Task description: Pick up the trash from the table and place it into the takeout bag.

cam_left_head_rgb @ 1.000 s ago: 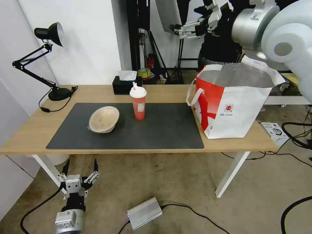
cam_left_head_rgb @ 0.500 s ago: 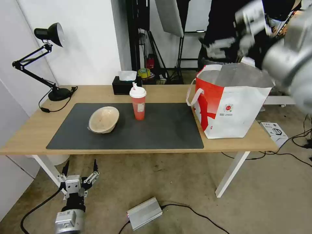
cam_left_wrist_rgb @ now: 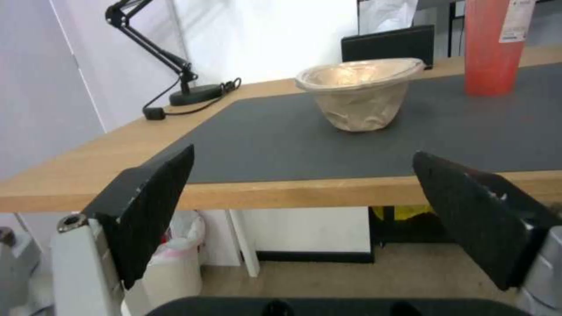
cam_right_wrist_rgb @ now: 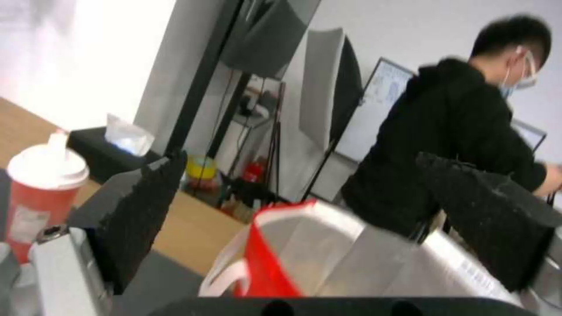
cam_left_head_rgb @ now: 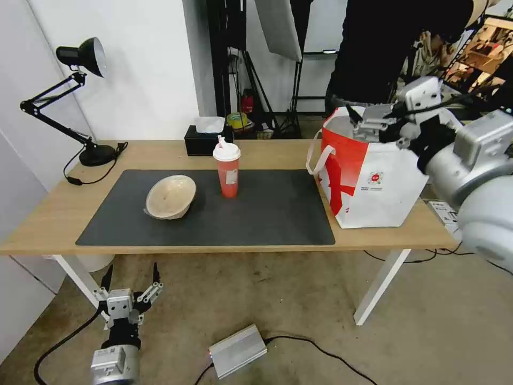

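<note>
Black desk lamp (cam_left_head_rgb: 80, 59) at far left corner, cord trailing to an inline switch; black tissue box (cam_left_head_rgb: 206, 140) along back edge, white tissue protruding; silver power brick (cam_left_head_rgb: 238, 350) on concrete floor, cable attached

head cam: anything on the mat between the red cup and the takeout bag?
Nothing. In the head view, the mat is bare from the red cup to the takeout bag; the beige bowl sits on the cup's other side.

Bowl (cam_left_head_rgb: 170, 196) left of cup (cam_left_head_rgb: 227, 168), bag (cam_left_head_rgb: 377, 171) right (all on table (cam_left_head_rgb: 48, 216))
</note>
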Tool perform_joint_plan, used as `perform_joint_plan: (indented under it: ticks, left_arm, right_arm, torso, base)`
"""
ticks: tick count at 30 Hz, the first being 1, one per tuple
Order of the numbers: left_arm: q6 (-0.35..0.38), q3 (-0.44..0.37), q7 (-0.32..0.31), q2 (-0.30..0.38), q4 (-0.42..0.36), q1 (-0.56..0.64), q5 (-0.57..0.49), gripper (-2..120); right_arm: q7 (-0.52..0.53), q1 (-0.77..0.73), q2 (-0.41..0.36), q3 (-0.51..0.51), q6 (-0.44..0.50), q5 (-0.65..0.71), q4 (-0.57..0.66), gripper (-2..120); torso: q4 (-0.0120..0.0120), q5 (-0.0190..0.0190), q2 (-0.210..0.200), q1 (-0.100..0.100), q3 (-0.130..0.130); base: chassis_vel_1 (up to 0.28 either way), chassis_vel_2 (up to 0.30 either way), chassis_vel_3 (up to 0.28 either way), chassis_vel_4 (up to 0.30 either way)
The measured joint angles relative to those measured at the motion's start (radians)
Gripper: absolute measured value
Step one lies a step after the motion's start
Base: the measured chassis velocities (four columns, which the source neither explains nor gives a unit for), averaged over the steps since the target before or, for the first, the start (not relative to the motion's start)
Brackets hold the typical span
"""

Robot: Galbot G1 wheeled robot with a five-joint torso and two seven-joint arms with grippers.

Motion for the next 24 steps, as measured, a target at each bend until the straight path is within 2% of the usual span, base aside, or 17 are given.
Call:
perform_joint_plan:
  ticks: [4, 6, 9, 10, 13, 15, 19, 24]
  left_arm:
    - [-0.002, 0.0, 0.0, -0.004, 0.003, 0.0, 0.004, 100]
    - [-0.002, 0.0, 0.0, -0.005, 0.004, 0.0, 0.004, 100]
    - [-0.002, 0.001, 0.0, -0.007, 0.008, -0.003, 0.007, 100]
    - [-0.002, 0.001, 0.0, -0.007, 0.008, -0.003, 0.007, 100]
    - [-0.002, 0.002, 0.0, -0.009, 0.012, -0.005, 0.009, 100]
    - [-0.002, 0.002, 0.0, -0.009, 0.012, -0.005, 0.01, 100]
    - [-0.003, 0.003, 0.0, -0.01, 0.016, -0.005, 0.011, 100]
    - [-0.003, 0.001, 0.0, -0.008, 0.017, -0.005, 0.011, 100]
  right_arm:
    - [0.018, -0.22, 0.078, 0.101, 0.015, -0.073, 0.033, 100]
    - [0.019, -0.251, 0.091, 0.115, 0.02, -0.088, 0.04, 100]
    - [0.023, -0.391, 0.168, 0.175, 0.034, -0.151, 0.074, 100]
    - [0.023, -0.391, 0.168, 0.175, 0.034, -0.151, 0.074, 100]
    - [0.026, -0.534, 0.251, 0.2, 0.067, -0.218, 0.085, 100]
    - [0.026, -0.565, 0.272, 0.202, 0.078, -0.235, 0.086, 100]
    - [-0.004, -0.701, 0.366, 0.205, 0.165, -0.35, 0.067, 100]
    - [-0.018, -0.782, 0.427, 0.188, 0.206, -0.43, 0.058, 100]
  torso:
    - [-0.0003, 0.0001, 0.0, 0.0, 0.0]
    - [-0.0004, 0.0002, 0.0, 0.0, 0.0]
    - [-0.0003, -0.0001, 0.0, 0.0, 0.0]
    - [-0.0003, -0.0001, 0.0, 0.0, 0.0]
    - [-0.0002, 0.0, 0.0, 0.0, 0.0]
    - [-0.0003, 0.0002, 0.0, 0.0, 0.0]
    - [-0.0003, 0.0001, 0.0, 0.0, 0.0]
    - [-0.0003, 0.0001, 0.0, 0.0, 0.0]
  base:
    - [0.0, 0.0, 0.0, 0.0]
    - [0.0, 0.0, 0.0, 0.0]
    - [0.0, 0.0, 0.0, 0.0]
    - [0.0, 0.0, 0.0, 0.0]
    - [0.0, 0.0, 0.0, 0.0]
    - [0.0, 0.0, 0.0, 0.0]
    - [0.0, 0.0, 0.0, 0.0]
    - [0.0, 0.0, 0.0, 0.0]
